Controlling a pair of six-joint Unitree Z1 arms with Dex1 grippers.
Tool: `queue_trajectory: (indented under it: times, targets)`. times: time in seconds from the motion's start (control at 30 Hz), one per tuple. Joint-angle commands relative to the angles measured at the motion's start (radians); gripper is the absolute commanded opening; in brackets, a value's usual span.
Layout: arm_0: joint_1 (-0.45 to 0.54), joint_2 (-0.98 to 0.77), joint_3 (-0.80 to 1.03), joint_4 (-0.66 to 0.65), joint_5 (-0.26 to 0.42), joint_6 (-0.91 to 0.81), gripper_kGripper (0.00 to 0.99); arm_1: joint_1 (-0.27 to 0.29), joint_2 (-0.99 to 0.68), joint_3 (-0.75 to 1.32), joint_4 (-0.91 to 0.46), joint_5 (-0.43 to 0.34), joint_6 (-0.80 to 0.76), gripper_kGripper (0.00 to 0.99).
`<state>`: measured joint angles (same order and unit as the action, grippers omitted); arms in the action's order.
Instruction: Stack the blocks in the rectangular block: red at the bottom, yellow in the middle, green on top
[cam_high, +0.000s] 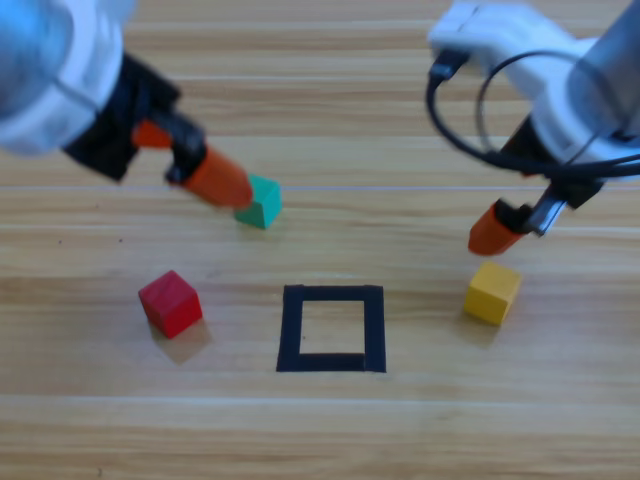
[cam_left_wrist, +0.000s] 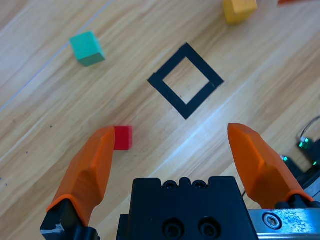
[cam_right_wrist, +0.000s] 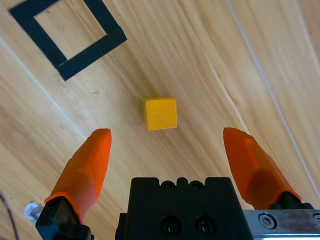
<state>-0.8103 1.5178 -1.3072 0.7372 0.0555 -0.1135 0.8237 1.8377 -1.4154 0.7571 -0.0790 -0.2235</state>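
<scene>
The red cube (cam_high: 170, 303) sits left of the black tape rectangle (cam_high: 292, 330), whose centre shows bare wood. The teal-green cube (cam_high: 260, 202) lies behind and left of the rectangle. The yellow cube (cam_high: 492, 292) lies to the rectangle's right. My left gripper (cam_high: 225, 185) hovers open beside the green cube, holding nothing. In the left wrist view the red cube (cam_left_wrist: 122, 137) shows by the left jaw, with the green cube (cam_left_wrist: 87, 48) and the rectangle (cam_left_wrist: 167, 98) beyond. My right gripper (cam_right_wrist: 166, 134) hangs open just above the yellow cube (cam_right_wrist: 160, 113), apart from it.
The wooden table (cam_high: 330, 430) stretches bare in front of the rectangle. A black cable (cam_high: 455, 125) loops off the right arm's wrist. The yellow cube (cam_left_wrist: 239, 9) also shows at the top of the left wrist view.
</scene>
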Motion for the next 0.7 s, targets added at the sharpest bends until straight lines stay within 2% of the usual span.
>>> queue_trajectory:
  times: [0.03, 0.17, 0.3, 0.43, 0.57, 0.7]
  targets:
    - [0.039, -0.045, -0.069, 0.088, 0.073, -0.212, 0.943, -0.092, 0.126, -0.010, 0.018, 0.028, -0.020, 0.986]
    - [0.145, -0.102, -0.058, 0.146, 0.081, -0.362, 0.930, -0.098, 0.160, -0.010, 0.031, 0.028, -0.051, 0.990]
    - [0.214, -0.082, -0.032, 0.177, 0.089, -0.410, 0.914, -0.098, 0.207, -0.011, 0.041, 0.045, -0.083, 0.989]
    - [0.226, 0.036, -0.033, 0.197, 0.101, -0.423, 0.925, -0.098, 0.281, -0.057, 0.085, 0.097, -0.117, 0.982]
    - [0.220, 0.191, -0.096, 0.246, 0.121, -0.485, 0.950, -0.098, 0.314, -0.077, 0.096, 0.107, -0.131, 0.982]
    - [0.168, 0.315, -0.156, 0.310, 0.118, -0.554, 0.988, -0.101, 0.337, -0.094, 0.105, 0.107, -0.135, 0.953]
